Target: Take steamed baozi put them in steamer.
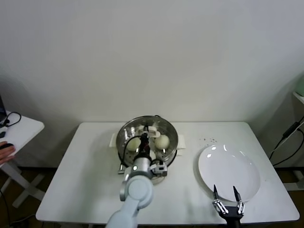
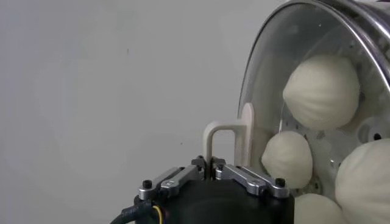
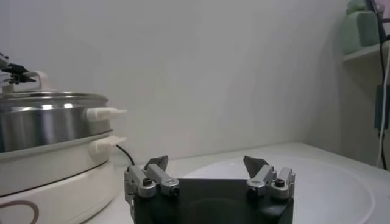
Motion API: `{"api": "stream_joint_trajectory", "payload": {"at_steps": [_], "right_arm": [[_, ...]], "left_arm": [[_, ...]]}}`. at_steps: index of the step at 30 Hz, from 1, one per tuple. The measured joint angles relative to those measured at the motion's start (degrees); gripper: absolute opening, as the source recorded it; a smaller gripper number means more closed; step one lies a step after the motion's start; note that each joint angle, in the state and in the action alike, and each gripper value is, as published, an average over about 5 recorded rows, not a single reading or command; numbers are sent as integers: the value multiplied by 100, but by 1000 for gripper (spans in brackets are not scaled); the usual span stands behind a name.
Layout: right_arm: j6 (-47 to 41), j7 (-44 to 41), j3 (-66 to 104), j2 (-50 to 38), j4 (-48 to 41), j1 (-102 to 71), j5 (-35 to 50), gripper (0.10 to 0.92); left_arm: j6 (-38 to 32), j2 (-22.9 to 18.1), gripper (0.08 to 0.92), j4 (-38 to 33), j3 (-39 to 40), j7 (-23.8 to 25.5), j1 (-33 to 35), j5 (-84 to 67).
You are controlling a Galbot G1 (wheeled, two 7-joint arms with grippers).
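Nearest me, the right gripper [image 1: 228, 195] idles, jaws apart, over the white plate [image 1: 230, 172] on the counter [image 1: 85, 175]. Left gripper [image 2: 211, 161] is clamped on the glass lid's handle [image 2: 228, 137] above the steamer [image 1: 122, 137]; baozi [image 2: 321, 91] sit inside. A tilted lid might slip and clatter off the rim.

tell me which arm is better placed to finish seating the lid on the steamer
Left: its gripper is shut on the glass lid's handle over the steamer. The right gripper, open, waits by the white plate.
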Motion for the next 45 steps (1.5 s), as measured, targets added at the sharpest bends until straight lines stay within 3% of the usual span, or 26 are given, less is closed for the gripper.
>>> {"api": "stream_joint_trajectory", "payload": {"at_steps": [15,18,38,45], "right_arm": [[20,9,6,-1,2,-2,-3,823],[25,12,6,-1,4,-3,-3,823],[66,36,7,3,15,-31,-22,823],[67,37,2,11,10,-37,-37,823]], "left_arm": [[-44,4,140,42,-36,-141,13,-28],[-48,16,176,26,-39,-159,38,-32],[-68,159,756,-248,-98,-200,178,-102],[-59,304,814,-451,-146,-117,277,-296]]}}
